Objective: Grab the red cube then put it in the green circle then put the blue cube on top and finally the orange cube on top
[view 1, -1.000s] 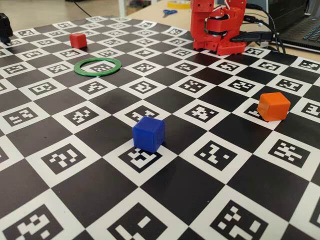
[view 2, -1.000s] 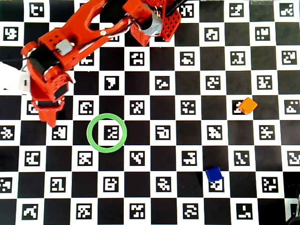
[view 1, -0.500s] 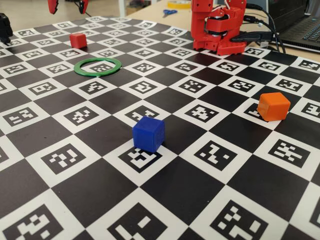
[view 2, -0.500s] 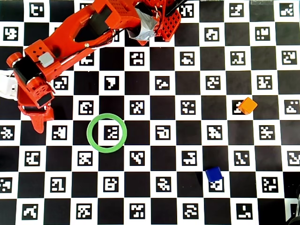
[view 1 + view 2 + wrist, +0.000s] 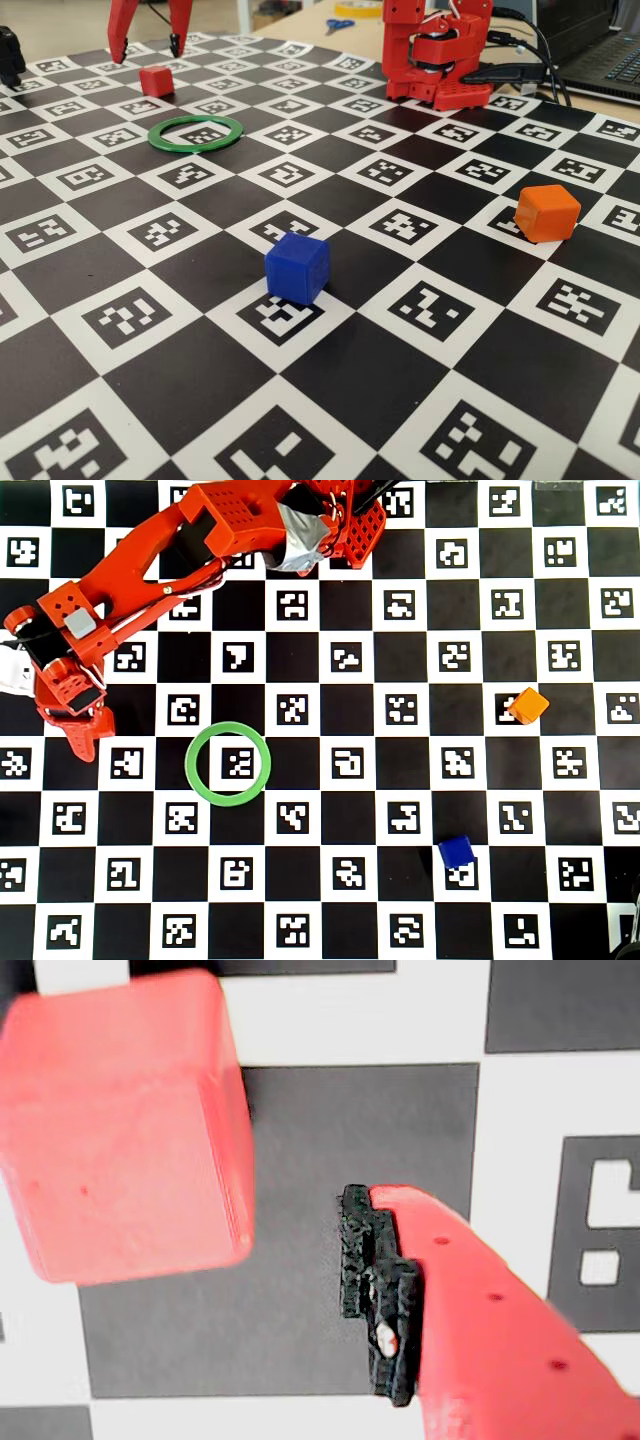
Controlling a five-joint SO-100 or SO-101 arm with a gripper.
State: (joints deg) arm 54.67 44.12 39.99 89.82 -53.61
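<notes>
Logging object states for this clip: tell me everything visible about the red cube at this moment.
The red cube is a small matte cube with plain faces and slightly rounded edges, and it looks like plastic. It sits flat on the checkered marker board, at the far left in the fixed view, just beyond the green circle and outside it. The open gripper hangs above it with a finger on either side, not touching. In the wrist view the cube fills the upper left, clear of the finger pad. The overhead view hides it under the arm.
</notes>
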